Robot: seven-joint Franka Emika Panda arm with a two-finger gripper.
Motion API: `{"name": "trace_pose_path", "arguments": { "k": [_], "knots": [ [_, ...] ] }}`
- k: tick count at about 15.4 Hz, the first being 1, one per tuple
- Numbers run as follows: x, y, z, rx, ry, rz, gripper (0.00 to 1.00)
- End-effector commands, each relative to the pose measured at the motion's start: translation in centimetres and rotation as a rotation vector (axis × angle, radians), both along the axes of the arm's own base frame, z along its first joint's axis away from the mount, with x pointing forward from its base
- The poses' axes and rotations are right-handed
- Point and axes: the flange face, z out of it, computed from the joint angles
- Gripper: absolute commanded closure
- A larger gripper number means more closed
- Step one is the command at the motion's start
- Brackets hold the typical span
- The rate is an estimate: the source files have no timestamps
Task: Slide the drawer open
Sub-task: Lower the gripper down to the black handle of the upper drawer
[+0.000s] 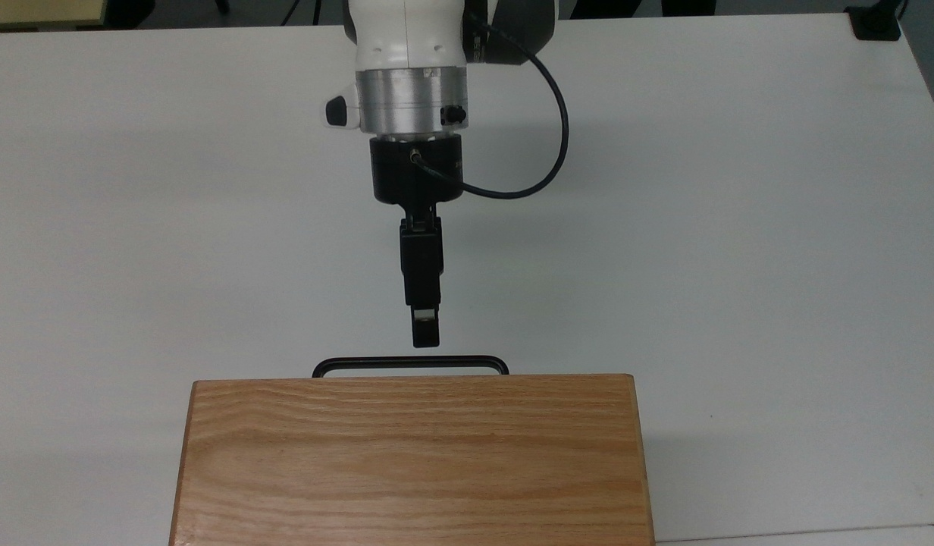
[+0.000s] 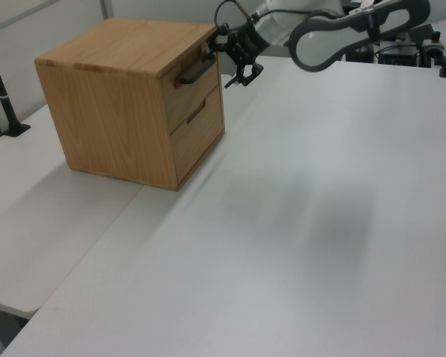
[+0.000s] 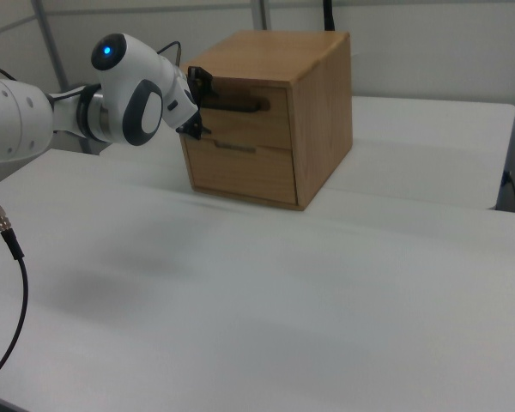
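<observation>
White rounded arm links (image 2: 372, 18) with grey joint sections. Blue indicator light (image 3: 108, 49) glowing on a white joint shell. Brushed silver wrist flange (image 1: 412, 102) below the white shell, small black button at its side. Black cylindrical mount (image 1: 415, 173) under the flange. Thin black cable (image 1: 546, 129) looping out from the mount. Slim black gripper (image 1: 425, 334), pale pad near its tip.

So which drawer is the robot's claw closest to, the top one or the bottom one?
The top drawer, the one with the long black bar handle. The gripper is level with that handle, while the bottom drawer sits lower, well below the claw.
</observation>
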Motion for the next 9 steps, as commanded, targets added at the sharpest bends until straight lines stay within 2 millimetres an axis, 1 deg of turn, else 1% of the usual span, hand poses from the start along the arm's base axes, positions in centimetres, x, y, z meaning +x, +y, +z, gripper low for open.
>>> {"name": "trace_pose_path", "arguments": {
  "k": [1,2,3,4,5,6,7,9],
  "knots": [
    [1.0,0.32,0.07,0.022,-0.08,-0.015,0.13],
    [1.31,0.29,-0.04,0.023,-0.087,-0.016,0.15],
    [1.64,0.27,0.28,0.025,-0.097,-0.017,0.17],
    [1.91,0.14,0.05,0.029,-0.097,-0.024,0.2],
    [1.93,0.04,0.15,0.036,-0.1,-0.031,0.27],
    [1.95,-0.2,0.07,0.045,-0.098,-0.041,0.27],
    [1.99,-0.31,-0.04,0.048,-0.096,-0.045,0.31],
    [1.99,-0.36,0.19,0.044,-0.108,-0.044,0.54]
  ]
}}
